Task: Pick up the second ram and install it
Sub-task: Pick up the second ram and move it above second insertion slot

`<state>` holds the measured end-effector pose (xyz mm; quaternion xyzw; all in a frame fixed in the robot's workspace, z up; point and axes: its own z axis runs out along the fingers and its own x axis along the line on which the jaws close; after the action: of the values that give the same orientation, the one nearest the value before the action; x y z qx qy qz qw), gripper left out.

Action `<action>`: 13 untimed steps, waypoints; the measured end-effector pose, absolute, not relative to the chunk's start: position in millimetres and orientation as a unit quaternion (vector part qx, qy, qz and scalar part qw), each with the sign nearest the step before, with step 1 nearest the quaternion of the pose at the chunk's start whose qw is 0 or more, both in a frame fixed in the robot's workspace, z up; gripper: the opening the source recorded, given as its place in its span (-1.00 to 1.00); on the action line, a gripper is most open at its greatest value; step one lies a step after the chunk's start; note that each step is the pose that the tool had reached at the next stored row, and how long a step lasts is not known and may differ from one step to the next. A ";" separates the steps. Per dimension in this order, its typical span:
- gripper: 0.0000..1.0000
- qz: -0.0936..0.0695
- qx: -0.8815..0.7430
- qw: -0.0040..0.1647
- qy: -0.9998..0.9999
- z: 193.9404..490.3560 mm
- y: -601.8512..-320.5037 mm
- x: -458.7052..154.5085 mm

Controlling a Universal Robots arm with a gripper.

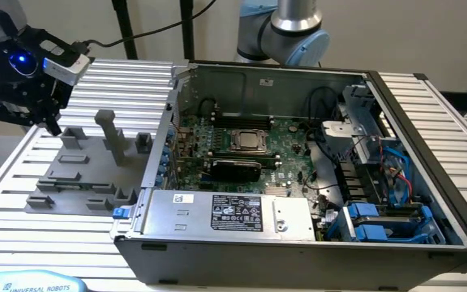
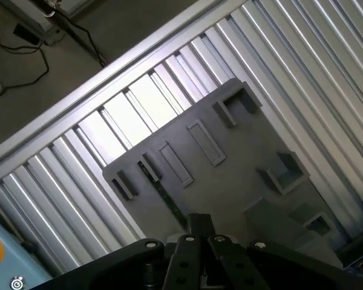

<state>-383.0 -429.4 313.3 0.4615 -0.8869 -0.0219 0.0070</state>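
We see the tool [image 1: 53, 126] [image 2: 199, 225] hanging over the gray tray [image 1: 87, 176] [image 2: 230, 181] on the slatted tabletop [image 1: 22, 243], on the exterior view's left; it is pressed together. In the wrist view a thin dark-green strip, seemingly the second ram [image 2: 164, 194], stands on edge in one tray slot, running under the tool. Beside the tray, the open computer case [image 1: 298, 258] holds the motherboard [image 1: 290, 176], a silver power supply [image 1: 233, 213] and blue drive holders [image 1: 376, 222].
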 end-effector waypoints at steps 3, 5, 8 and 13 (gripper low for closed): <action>-0.79 -0.022 0.485 0.008 -0.874 311.0 -429.4 -383.0; -0.79 -0.022 0.502 0.008 -0.865 309.5 -429.4 -383.0; -0.79 -0.021 0.525 0.009 -0.851 307.2 -429.4 -383.0; -0.79 -0.021 0.563 0.010 -0.826 303.5 -429.4 -383.0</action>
<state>-383.0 -429.4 303.5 0.5628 -0.8263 -0.0209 0.0095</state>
